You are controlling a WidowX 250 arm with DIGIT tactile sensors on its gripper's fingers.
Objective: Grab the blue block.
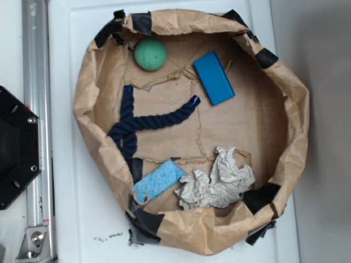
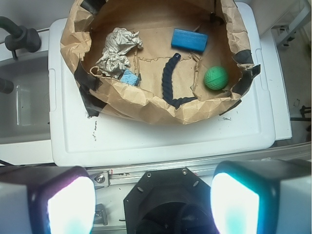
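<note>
Approach not yet begun: gripper (image 2: 153, 197) hangs back over the robot base, fingers (image 2: 58, 202) spread wide and empty, while the blue block (image 1: 214, 78) lies flat in the paper bowl (image 1: 285, 109) beside the green ball (image 1: 151, 53), requiring a forward reach and descent.

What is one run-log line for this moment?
end effector: open, empty, outside bag | blue block: flat in paper bag, untouched | beside it: ball, rope

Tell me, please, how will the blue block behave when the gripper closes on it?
The blue block looks solid with smooth faces, so it probably stays stiff but may slip slightly. It lies flat on the paper, so rolling seems unlikely, unlike the green ball.
</note>
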